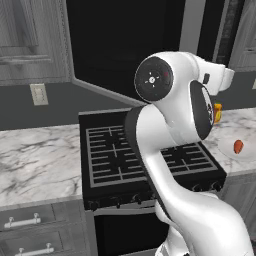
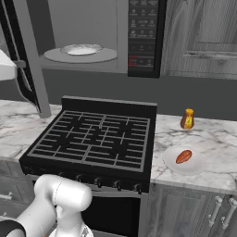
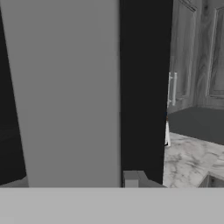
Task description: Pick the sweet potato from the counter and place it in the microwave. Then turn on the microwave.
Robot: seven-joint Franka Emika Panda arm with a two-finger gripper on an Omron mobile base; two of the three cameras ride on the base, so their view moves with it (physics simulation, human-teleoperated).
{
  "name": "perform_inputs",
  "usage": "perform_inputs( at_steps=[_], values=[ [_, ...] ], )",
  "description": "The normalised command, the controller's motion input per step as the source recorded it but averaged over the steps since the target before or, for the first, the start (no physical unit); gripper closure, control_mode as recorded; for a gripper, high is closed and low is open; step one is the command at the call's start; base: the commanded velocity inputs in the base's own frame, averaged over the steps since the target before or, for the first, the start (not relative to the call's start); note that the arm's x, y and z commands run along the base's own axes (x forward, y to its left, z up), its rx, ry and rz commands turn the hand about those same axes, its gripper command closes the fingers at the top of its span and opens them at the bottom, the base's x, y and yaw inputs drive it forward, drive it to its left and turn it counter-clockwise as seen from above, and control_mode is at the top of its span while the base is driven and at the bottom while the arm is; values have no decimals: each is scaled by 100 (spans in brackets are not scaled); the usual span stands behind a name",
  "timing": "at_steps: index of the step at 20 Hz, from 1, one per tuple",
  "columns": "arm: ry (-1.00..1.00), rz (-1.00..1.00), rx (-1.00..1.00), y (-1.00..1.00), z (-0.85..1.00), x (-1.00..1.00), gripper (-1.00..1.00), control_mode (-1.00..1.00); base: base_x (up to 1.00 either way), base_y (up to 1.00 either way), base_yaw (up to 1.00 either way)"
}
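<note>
Sweet potato (image 2: 183, 156) lying on a white plate (image 2: 196, 167) on the counter (image 2: 210, 139), right of the stovetop (image 2: 95, 136). Microwave (image 2: 99, 34) door swung open. Gripper state impossible to tell.

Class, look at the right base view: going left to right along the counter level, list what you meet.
Left counter → stovetop → white plate with the sweet potato on it; the orange bottle stands behind the plate.
</note>
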Motion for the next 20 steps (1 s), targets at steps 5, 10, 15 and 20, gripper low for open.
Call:
perform_inputs(
  at_steps=[5, 10, 15, 20],
  values=[
    [-6, 0, -2, 20, 0, -34, 100, -100, 0, 0, 0],
    [-3, 0, 0, 18, -2, -23, 100, -100, 0, 0, 0],
    [-1, 0, 0, 10, -1, -25, 100, -100, 0, 0, 0],
    [0, 0, 0, 4, 0, -26, 100, -100, 0, 0, 0]
  ],
)
